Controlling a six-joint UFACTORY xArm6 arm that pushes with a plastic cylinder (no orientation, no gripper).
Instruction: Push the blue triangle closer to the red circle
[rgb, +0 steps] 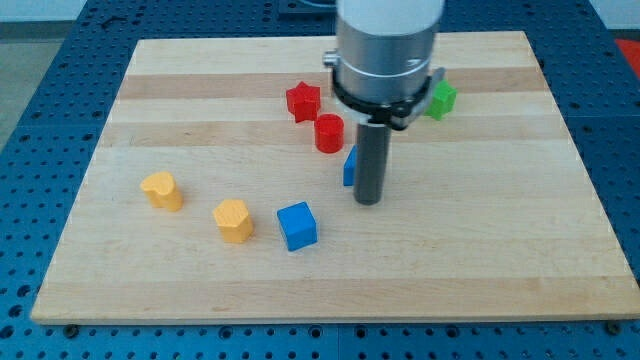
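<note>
The blue triangle (349, 167) shows only as a thin blue sliver at the left edge of the rod; most of it is hidden behind the rod. The red circle (329, 133) stands just up and left of it, a small gap apart. My tip (368, 202) rests on the board right beside the blue triangle, at its lower right side, touching or nearly touching it.
A red star (303, 101) sits up and left of the red circle. A green block (440, 100) is at the view's top right, partly behind the arm. A blue cube (297, 225), a yellow hexagon (233, 220) and a yellow heart (162, 190) lie to the left on the wooden board (520, 250).
</note>
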